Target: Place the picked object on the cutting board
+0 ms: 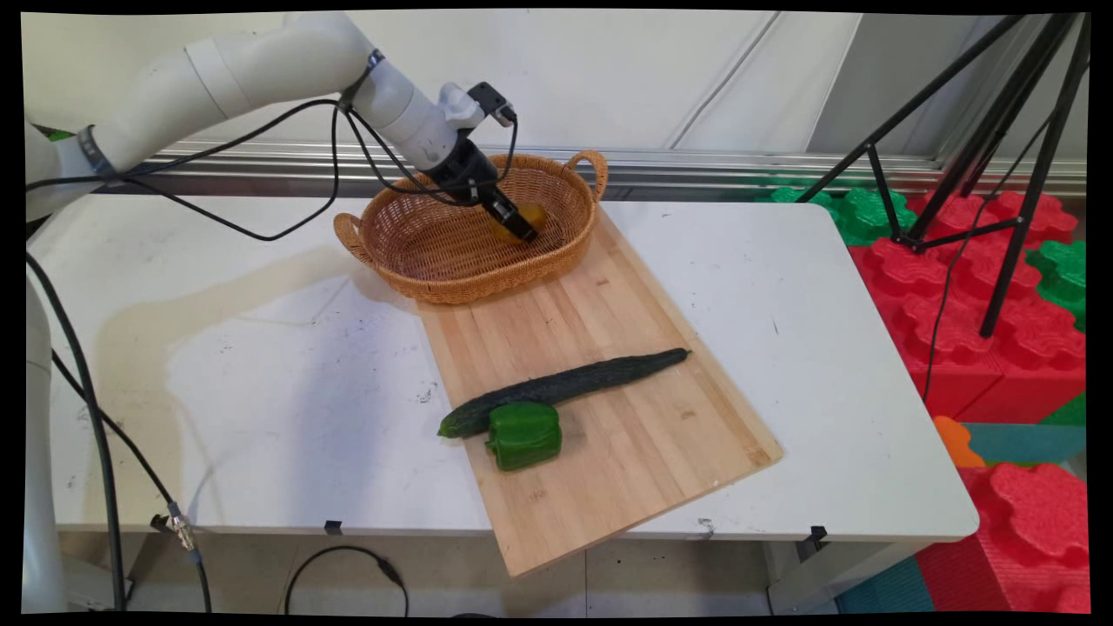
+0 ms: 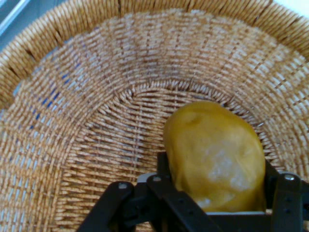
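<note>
Your surface point(image 1: 783, 287) carries a cutting board point(image 1: 609, 365), with a wicker basket point(image 1: 417, 252) on its far end. Inside the basket your gripper point(image 1: 517, 228) has its fingers point(image 2: 166, 166) clamped on a yellow pepper point(image 2: 215, 152) just above the weave. That rounded skin could slip or bruise, I'd judge. A cucumber point(image 1: 565, 389) and green pepper point(image 1: 523, 435) lie touching, well apart from the basket.

Yellow pepper point(image 2: 215, 154) — tan woven basket point(image 2: 72, 121) — green cucumber point(image 1: 565, 389).
</note>
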{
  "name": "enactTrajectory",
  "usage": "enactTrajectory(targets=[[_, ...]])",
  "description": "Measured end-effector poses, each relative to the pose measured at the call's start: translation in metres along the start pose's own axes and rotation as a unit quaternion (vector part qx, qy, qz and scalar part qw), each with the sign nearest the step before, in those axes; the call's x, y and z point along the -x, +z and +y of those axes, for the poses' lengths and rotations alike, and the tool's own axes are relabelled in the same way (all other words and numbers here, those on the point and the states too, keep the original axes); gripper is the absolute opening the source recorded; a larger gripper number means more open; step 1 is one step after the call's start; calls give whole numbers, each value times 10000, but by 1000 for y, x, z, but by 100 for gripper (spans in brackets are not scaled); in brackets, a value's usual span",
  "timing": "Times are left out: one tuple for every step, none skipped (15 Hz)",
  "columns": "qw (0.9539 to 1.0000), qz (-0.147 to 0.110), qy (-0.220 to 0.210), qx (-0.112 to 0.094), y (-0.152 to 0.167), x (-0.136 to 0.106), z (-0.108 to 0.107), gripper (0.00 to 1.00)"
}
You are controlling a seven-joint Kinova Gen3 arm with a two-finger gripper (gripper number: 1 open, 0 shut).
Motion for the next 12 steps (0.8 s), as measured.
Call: enactTrajectory(targets=[[10000,51,14,10,-6,0,1,0],[9999,102,33,18,-14,1,1,0],[9999,150,47,21,-21,3,2,0],[9998,205,75,32,-30,4,3,0],[9996,262,115,42,-40,4,4,0],[9994,311,157,54,-49,5,5,0],[9992,342,191,65,-55,5,6,0],[9989,389,243,80,-65,5,8,0],[9985,444,316,110,-77,5,10,0],[9979,497,388,139,-88,5,13,0],[9973,543,457,177,-98,5,16,0],[9968,580,512,211,-106,4,19,0]])
